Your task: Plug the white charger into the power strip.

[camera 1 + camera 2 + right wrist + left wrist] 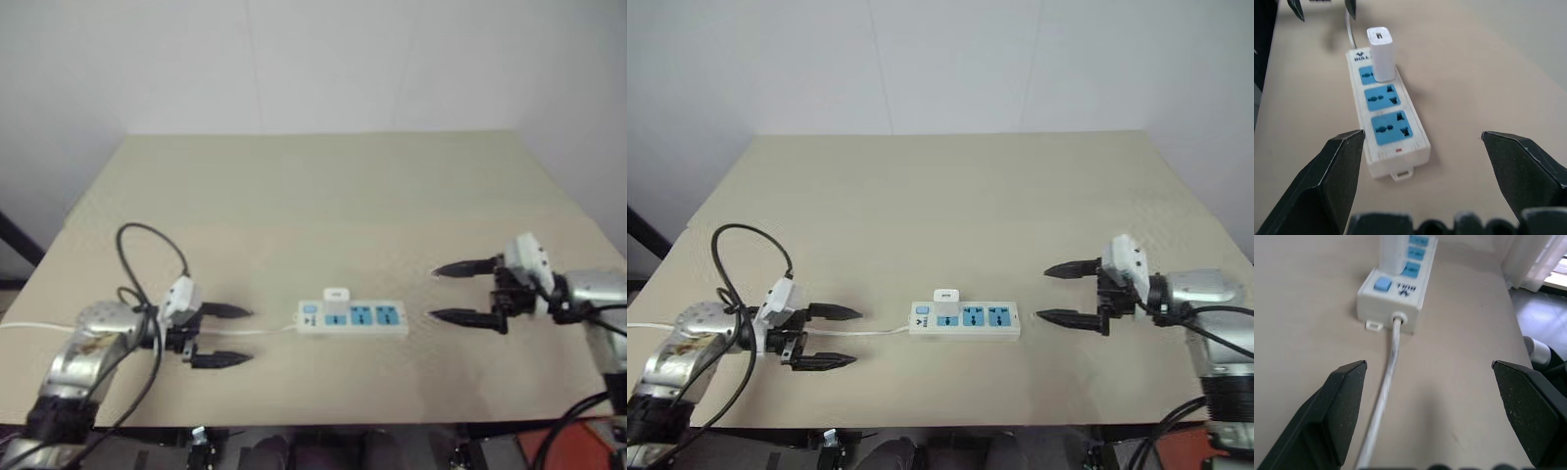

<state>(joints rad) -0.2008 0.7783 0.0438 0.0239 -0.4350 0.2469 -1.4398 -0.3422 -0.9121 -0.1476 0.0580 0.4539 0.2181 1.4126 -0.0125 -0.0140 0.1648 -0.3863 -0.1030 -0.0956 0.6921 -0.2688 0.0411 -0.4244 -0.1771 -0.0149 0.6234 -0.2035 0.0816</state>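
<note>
The left claw (831, 338) hangs open and empty just above the surface (950, 196), near its front left edge, its two black fingers pointing toward the strip (965, 321). A thin white cord (867, 333) runs along the surface from the left edge, passes under that claw and enters the strip's near end. The strip lies flat in the middle front of the surface, lengthwise left to right, with a blue switch (1367, 55) at its left end and three blue sockets. The charger (1380, 54) stands upright, seated in the leftmost socket, beside the switch; the other two sockets are free. The right claw (1058, 292) is open and empty, just off the strip's right end, fingers pointing left.
</note>
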